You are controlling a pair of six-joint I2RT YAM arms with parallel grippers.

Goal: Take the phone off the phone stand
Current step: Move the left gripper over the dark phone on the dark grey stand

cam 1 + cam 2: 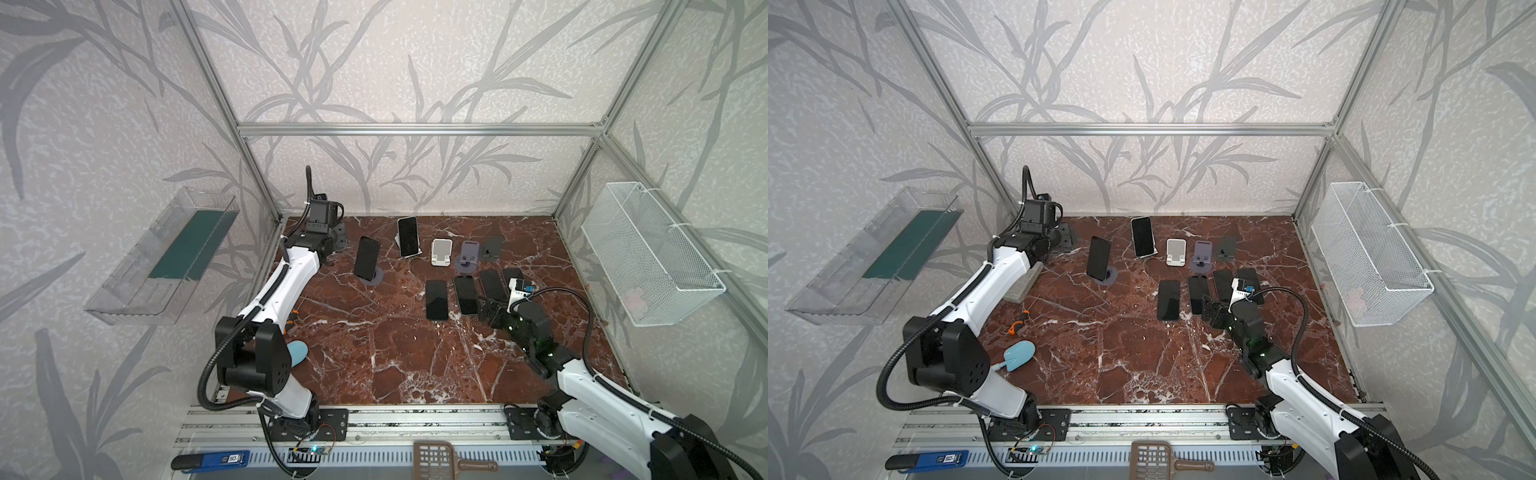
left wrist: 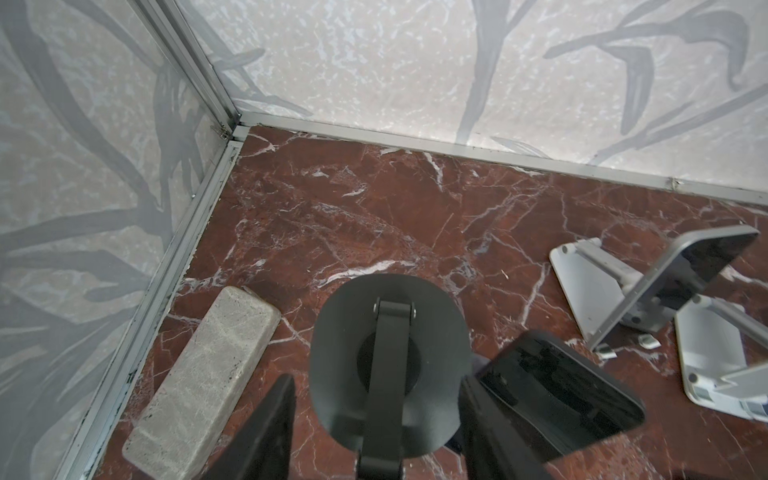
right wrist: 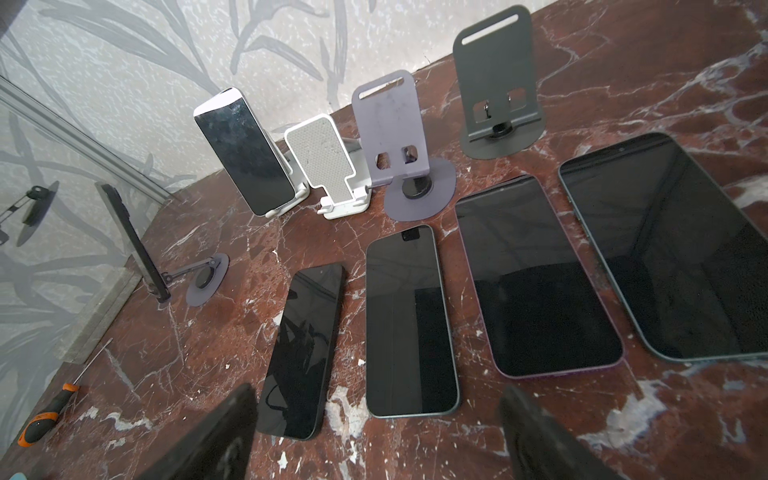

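A black phone [image 1: 367,257] [image 1: 1098,257] [image 2: 557,390] leans upright on a round-based phone stand [image 1: 376,277]. A white-edged phone [image 1: 408,236] [image 3: 245,153] rests on a white stand [image 2: 590,286] further back. My left gripper [image 1: 332,243] [image 2: 378,382] is at the back left, left of the black phone, shut on a dark round-based stand [image 2: 386,332] held off the table. Right of centre, my right gripper [image 1: 484,309] [image 3: 378,395] hangs open over several phones lying flat [image 1: 436,299], with nothing between its fingers.
Three empty stands, white [image 1: 441,251], purple [image 1: 468,253] and dark grey [image 1: 492,248], stand in the back row. A grey stone block [image 1: 1025,284], a screwdriver [image 1: 1017,324] and a blue scoop [image 1: 1019,355] lie at the left. A wire basket [image 1: 648,257] hangs on the right wall.
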